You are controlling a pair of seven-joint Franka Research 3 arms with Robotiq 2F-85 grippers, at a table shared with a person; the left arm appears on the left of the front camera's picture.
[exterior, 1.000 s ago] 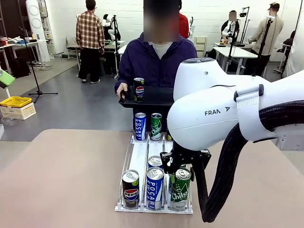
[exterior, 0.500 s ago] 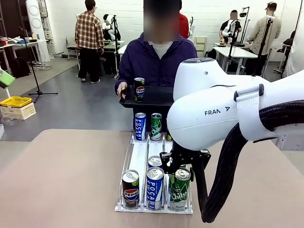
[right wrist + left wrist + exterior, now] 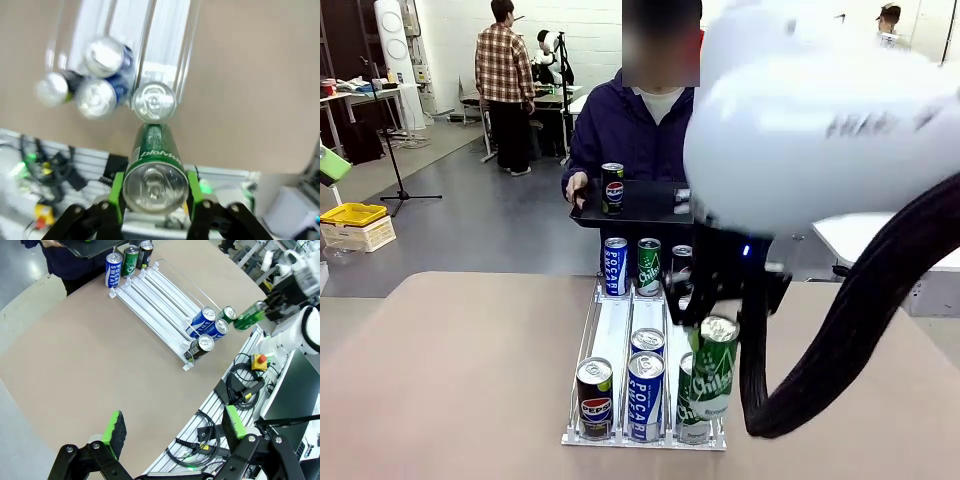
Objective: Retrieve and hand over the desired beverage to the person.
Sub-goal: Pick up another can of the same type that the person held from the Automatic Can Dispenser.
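The green Chilsung can (image 3: 716,366) hangs clear above the near end of the white can rack (image 3: 610,340), tilted a little, pinched by its upper body in the right tool (image 3: 718,322). In the right wrist view that can (image 3: 154,172) sits between the two green pads (image 3: 117,192), its silver top facing the camera.

Below it the rack's near end holds a Pepsi can (image 3: 594,398) in the left lane, two blue Pocari cans (image 3: 645,395) one behind the other in the middle lane, and another green can (image 3: 688,398) in the right lane, partly hidden by the lifted one. At the far end stand a blue can (image 3: 615,266), a green can (image 3: 649,266) and a darker one beside them. The rack lies on the tan bench (image 3: 450,370).

Beyond the bench the person (image 3: 640,125) holds a black tray (image 3: 640,205) with one Pepsi can (image 3: 612,188) upright on it.

The right arm (image 3: 820,130) comes in from the right, blurred, its wrist pointing down over the rack. The left tool (image 3: 172,432) hovers high over the bench's near edge, its fingers spread wide apart and gripping nothing.
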